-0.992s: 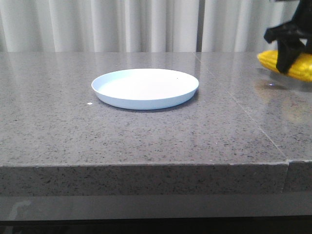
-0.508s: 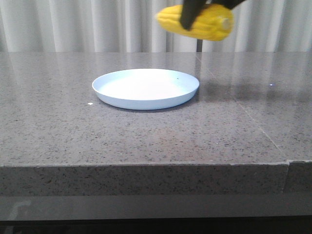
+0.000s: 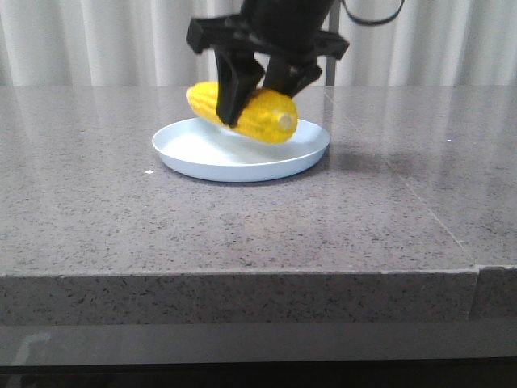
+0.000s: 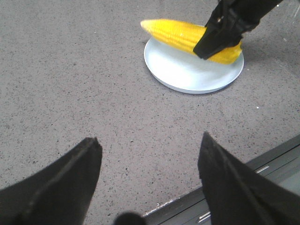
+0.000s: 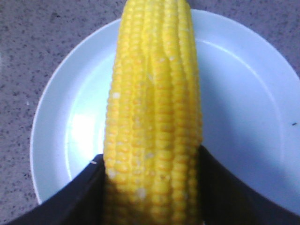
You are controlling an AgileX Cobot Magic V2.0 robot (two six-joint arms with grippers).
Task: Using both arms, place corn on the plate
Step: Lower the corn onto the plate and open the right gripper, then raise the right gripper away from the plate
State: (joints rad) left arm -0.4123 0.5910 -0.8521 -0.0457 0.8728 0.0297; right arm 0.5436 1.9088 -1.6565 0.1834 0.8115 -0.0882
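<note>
Front view: right end effector (image 3: 252, 101) clamped across the corn (image 3: 242, 113), held tilted just above the plate (image 3: 194, 153) on the counter (image 3: 363, 218), tip toward 10 o'clock; left end effector (image 4: 147, 161) spread apart.

Black right gripper (image 3: 252, 101), wedge-shaped black fingers (image 4: 65, 180)

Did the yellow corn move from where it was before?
Yes. The corn, held by the right tool, came from the table's far right edge, leftward, and now hangs low over the plate, which stayed put.
</note>
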